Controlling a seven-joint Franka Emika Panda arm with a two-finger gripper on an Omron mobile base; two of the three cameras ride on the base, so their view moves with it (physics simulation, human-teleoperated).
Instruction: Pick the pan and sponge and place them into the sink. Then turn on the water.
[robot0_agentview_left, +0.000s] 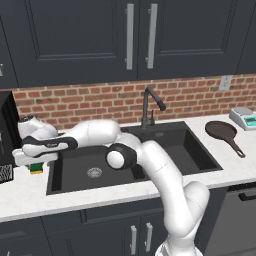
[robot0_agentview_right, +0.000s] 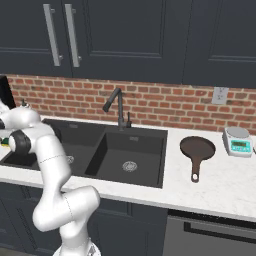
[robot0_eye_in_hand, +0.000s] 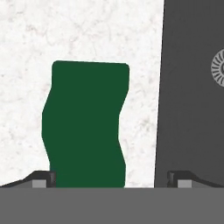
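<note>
Clearly the sponge (robot0_eye_in_hand: 85, 124) is the first target: the arm reaches far to its left and hangs the gripper (robot0_agentview_left: 35, 162) low over the white worktop (robot0_eye_in_hand: 26, 52) just left of the sink (robot0_agentview_left: 190, 145), looking straight down so the jaws can drop onto the sponge from above. In the hand view the sponge lies green side up on the stone, close beside the sink's dark rim but apart from it, with a strip of worktop between. Its long axis runs from the bottom of that view toward the top, roughly parallel to the sink edge, with wavy long sides. The jaws stand spread wide, released and holding nothing; one fingertip (robot0_eye_in_hand: 41, 178) sits at the sponge's left edge, the other (robot0_eye_in_hand: 183, 178) far off over the sink, so the sponge is off-centre between them, and a shift toward it looks needed before closing. In the left base view a bit of green and yellow peeks out under the hand. The pan (robot0_agentview_right: 197, 149) rests flat on the worktop right of the sink, well apart, its handle pointing toward the front edge; the faucet (robot0_agentview_left: 150, 105) runs no water
</note>
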